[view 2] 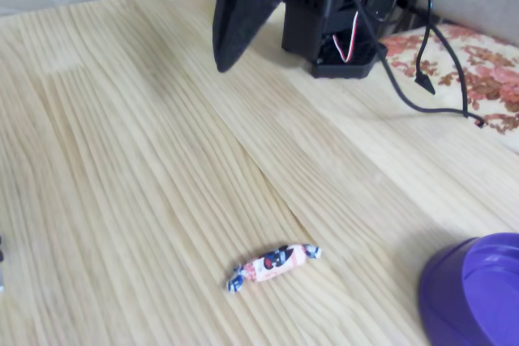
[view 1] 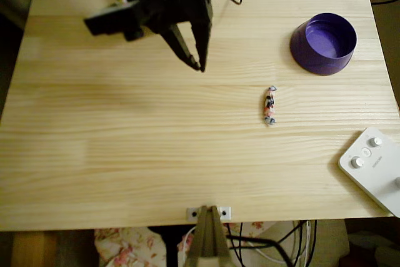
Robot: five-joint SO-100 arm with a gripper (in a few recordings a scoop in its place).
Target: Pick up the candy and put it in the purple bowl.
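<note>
Below the round purple plastic bowl (view 1: 324,43) lies the small white-wrapped candy (view 1: 269,105); to their left, the black gripper (view 1: 194,62) hangs shut, empty.

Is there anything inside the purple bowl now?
In the overhead view the purple bowl shows only its bare violet inside. The candy lies on the table, apart from it. The near inner wall is hidden by the rim.
</note>
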